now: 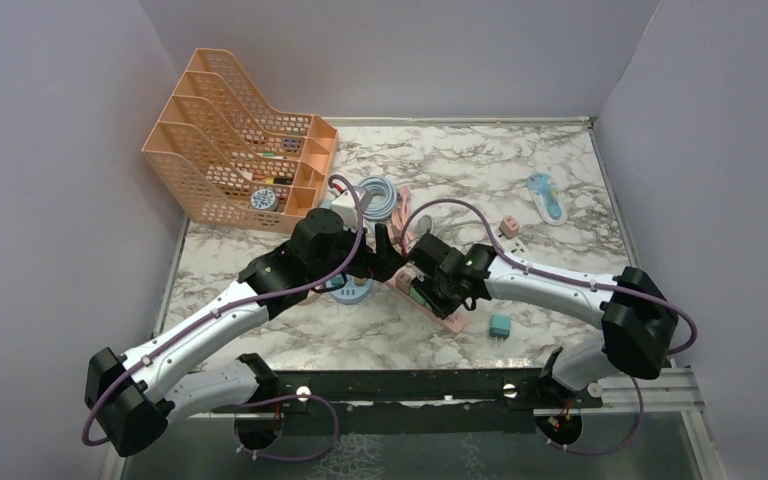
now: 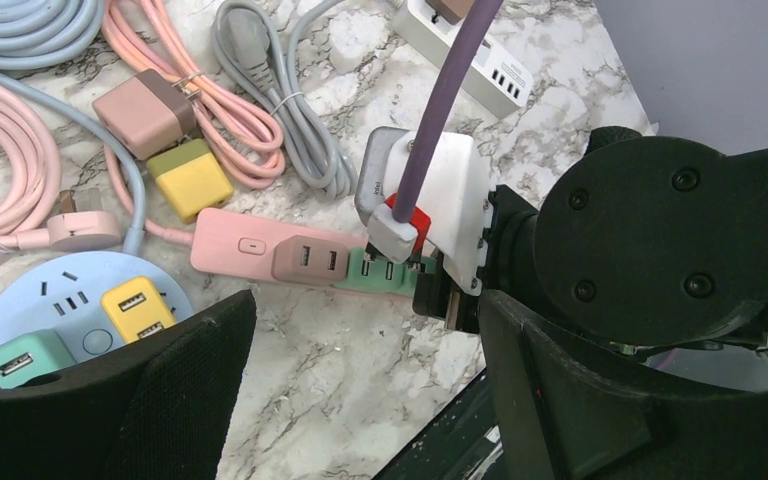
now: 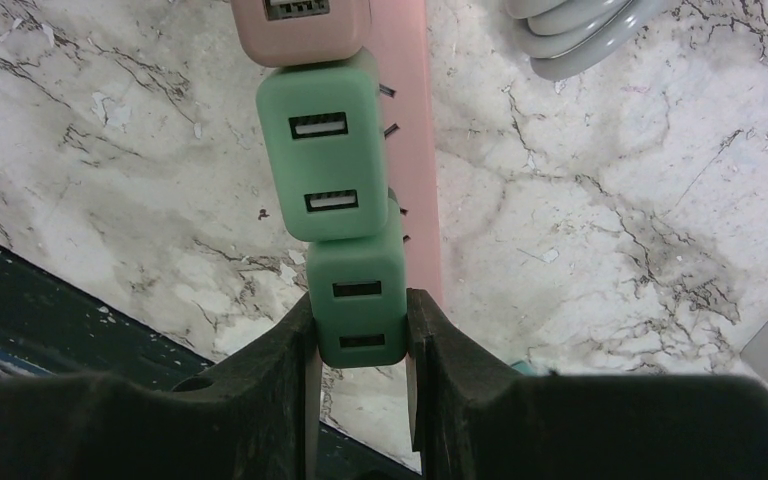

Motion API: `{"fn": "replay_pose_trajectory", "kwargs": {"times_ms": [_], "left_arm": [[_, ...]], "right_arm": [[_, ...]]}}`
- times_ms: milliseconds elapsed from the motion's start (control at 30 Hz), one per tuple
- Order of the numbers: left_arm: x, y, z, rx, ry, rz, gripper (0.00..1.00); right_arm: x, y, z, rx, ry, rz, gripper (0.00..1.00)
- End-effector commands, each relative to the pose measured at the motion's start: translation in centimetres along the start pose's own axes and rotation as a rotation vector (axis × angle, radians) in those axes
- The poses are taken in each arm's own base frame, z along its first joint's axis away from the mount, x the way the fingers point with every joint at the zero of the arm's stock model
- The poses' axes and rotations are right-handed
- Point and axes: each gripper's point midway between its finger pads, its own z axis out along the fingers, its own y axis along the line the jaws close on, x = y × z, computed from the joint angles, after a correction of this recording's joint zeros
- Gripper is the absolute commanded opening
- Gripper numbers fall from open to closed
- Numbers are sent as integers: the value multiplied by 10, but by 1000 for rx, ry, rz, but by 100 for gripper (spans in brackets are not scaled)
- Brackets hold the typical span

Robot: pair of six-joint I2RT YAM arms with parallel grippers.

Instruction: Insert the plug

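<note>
the right claw [image 3: 360,312] is clenched on the flat sides of the small green plug [image 3: 357,272] at the pink power strip [image 3: 422,120], a light, stiff, likely slick block; the left claw [image 2: 360,390] hangs released.

Marble surface [image 1: 520,150] layout: orange mesh file rack [image 1: 235,140] at 10 o'clock; coiled grey cable [image 1: 378,195] at 12 o'clock; blue-and-white item [image 1: 546,197] at 2 o'clock (type not discernible); small teal adapter [image 1: 500,326] at 4 o'clock.
</note>
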Motion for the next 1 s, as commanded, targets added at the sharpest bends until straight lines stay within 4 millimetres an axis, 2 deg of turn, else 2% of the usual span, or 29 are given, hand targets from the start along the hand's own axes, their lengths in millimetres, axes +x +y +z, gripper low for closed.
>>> {"fn": "replay_pose_trajectory", "kwargs": {"times_ms": [0,167,233,333,400,567,800,967], "left_arm": [[-22,-2,-8,-14,-68,23,83],[-28,0,-14,-33,-92,34,83],[-30,1,-15,-39,-96,39,83],[-31,2,-17,-45,-97,43,83],[-32,3,-17,-53,-102,44,83],[-37,7,-22,-79,-124,47,83],[-36,8,-25,-84,-125,33,83],[-35,6,-24,-72,-120,16,83]], "right_arm": [[-29,-5,22,48,-101,44,27],[-40,-1,15,34,-137,97,38],[-47,0,5,24,-170,112,44],[-54,3,-13,-11,-215,129,60],[-56,4,-23,-25,-237,138,63],[-45,1,-30,-8,-186,145,62],[-15,5,-26,-21,-15,127,53],[-11,0,-17,-4,30,108,48]]}}
